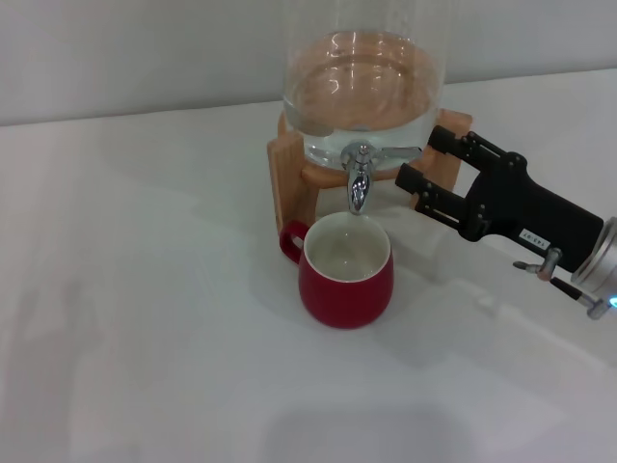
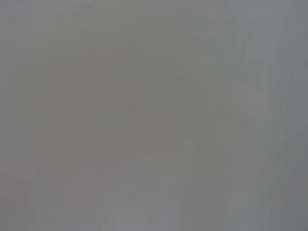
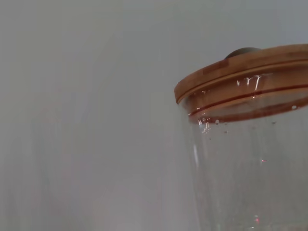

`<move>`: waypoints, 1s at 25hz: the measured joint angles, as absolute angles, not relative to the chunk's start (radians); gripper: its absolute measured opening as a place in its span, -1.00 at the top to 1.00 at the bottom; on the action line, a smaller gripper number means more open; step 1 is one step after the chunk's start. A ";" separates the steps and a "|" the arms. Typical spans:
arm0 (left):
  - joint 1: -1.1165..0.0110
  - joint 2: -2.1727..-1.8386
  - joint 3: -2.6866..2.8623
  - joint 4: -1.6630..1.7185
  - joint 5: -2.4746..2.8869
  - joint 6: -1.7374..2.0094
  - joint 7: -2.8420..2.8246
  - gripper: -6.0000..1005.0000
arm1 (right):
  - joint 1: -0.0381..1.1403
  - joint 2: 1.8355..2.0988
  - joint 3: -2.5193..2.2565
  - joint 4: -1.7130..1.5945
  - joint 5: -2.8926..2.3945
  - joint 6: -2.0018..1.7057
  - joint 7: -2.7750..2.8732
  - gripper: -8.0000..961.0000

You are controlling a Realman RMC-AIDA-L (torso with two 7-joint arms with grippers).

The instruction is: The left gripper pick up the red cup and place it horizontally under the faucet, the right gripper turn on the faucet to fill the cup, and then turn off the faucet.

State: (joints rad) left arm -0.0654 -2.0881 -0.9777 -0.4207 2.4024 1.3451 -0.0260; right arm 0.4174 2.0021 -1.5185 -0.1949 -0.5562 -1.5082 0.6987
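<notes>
The red cup [image 1: 345,271] sits upright on the white table [image 1: 135,318], right under the faucet [image 1: 360,180], its handle pointing to the robot's left. The spout hangs just above the cup's far rim, not touching it, and the cup's pale inside looks dry from here.

The faucet juts from a glass water jar [image 1: 364,82] resting in a wooden stand [image 1: 287,178], with water in the jar's bottom. The thin lever sticks out toward the robot's right.

And there's the right gripper [image 1: 421,161], reaching in from the right, its two black fingers spread apart, one just behind the lever's tip and one just in front of it. I can't tell whether either finger touches the lever. The tips sit close to the stand's right leg.

The right wrist camera looks up at the jar's wooden lid [image 3: 243,77] and clear wall. The left gripper is out of sight; its wrist camera shows only blank grey.
</notes>
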 joint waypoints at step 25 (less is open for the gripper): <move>-0.087 -2.088 -0.956 -0.412 2.404 1.332 -0.026 0.08 | 0.424 1.997 -1.518 -0.195 -0.618 -1.516 0.740 -0.57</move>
